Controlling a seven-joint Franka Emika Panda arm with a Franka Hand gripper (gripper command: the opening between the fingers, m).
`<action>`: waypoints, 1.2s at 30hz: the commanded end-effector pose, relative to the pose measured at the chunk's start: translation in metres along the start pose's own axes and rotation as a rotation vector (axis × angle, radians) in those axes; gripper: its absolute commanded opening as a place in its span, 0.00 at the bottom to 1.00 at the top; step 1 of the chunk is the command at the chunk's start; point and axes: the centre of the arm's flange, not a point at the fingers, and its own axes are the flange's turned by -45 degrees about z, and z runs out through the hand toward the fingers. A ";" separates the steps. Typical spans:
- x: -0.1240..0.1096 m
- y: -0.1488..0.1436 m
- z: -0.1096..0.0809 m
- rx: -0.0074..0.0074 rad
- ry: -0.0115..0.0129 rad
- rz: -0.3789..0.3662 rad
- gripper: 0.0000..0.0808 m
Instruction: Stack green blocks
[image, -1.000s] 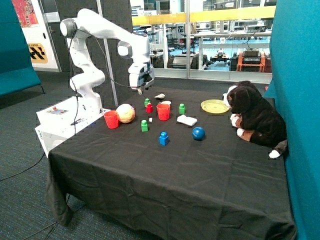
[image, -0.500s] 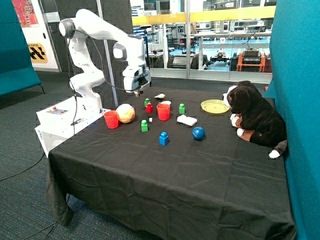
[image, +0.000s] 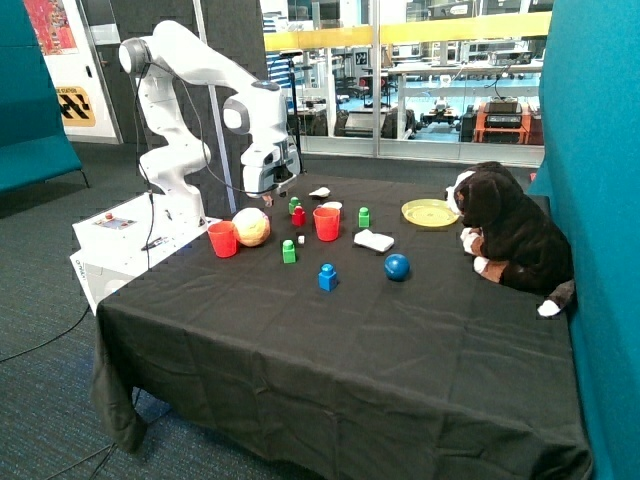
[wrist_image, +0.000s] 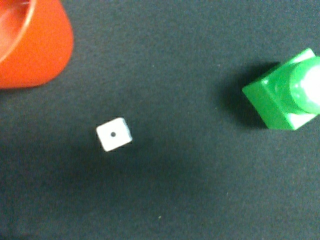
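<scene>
The claw (image: 268, 196), its grip state unclear, hovers above the worktop (image: 330, 330), three green blocks (image: 289, 251) lying unstacked below.

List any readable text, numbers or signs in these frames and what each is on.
White die: one black pip on the upper face; no text.
Yellow and black sign on the wall behind the robot: lettering too small to read.
Poster above it: unreadable.
Small sign behind the glass: blurred.
Green blocks, red cup: no markings visible.
</scene>
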 end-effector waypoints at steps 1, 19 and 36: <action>0.010 0.009 0.009 0.0014 -0.0034 0.007 0.74; 0.011 0.017 0.029 0.0014 -0.0034 -0.009 0.53; 0.027 0.031 0.037 0.0014 -0.0034 -0.018 0.48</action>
